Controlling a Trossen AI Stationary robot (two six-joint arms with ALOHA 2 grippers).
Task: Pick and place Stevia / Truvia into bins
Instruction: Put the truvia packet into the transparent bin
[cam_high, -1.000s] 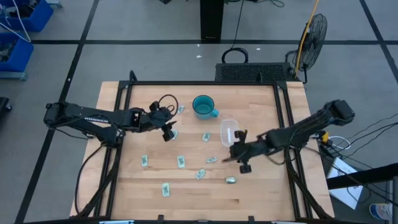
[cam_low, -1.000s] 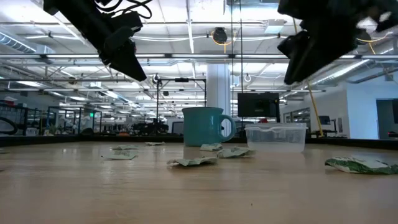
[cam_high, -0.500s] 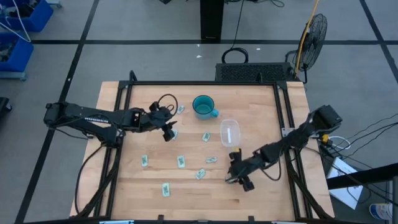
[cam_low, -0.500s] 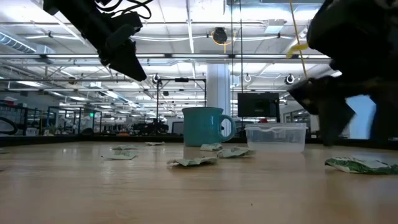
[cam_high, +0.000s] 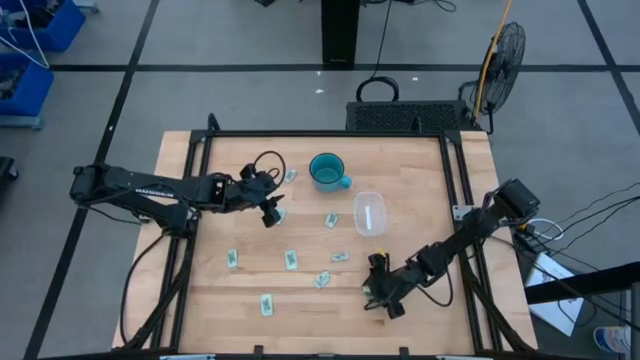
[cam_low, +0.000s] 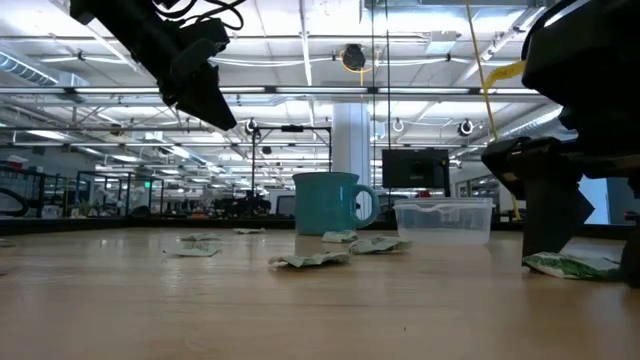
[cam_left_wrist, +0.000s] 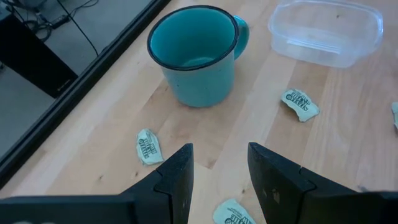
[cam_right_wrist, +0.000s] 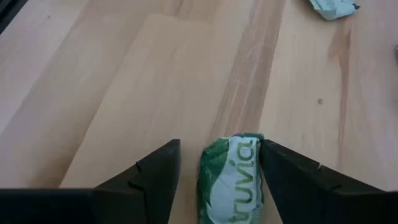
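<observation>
Several small green-and-white Truvia packets lie flat on the wooden table (cam_high: 420, 160). One packet (cam_right_wrist: 230, 180) lies near the table's front edge, between the fingers of my open right gripper (cam_right_wrist: 221, 146), which is down at the table (cam_high: 374, 293). The clear bin (cam_high: 370, 212) stands right of centre, beside the teal mug (cam_high: 326, 171). My left gripper (cam_high: 270, 210) hangs open above the table's left half, well clear of the wood in the low view (cam_low: 200, 85), with a packet (cam_left_wrist: 233, 213) below it. My right gripper comes down at a slant with one finger on each side of the packet, which lies flat on the table. One finger's inner edge (cam_right_wrist: 268, 155) stands right against the packet's side (cam_right_wrist: 256, 144). Whether it touches, I cannot tell.
Other packets lie scattered at mid-table (cam_high: 331, 220), (cam_high: 291, 260), (cam_high: 323, 280), and toward the front left (cam_high: 267, 304), (cam_high: 232, 258). A black frame rail (cam_high: 465, 190) runs along the table's right side. Bare wood lies along the near edge.
My right gripper has gone from beside the bin toward the table's near edge and down, and now stands over the front packet. My left gripper has kept still.
</observation>
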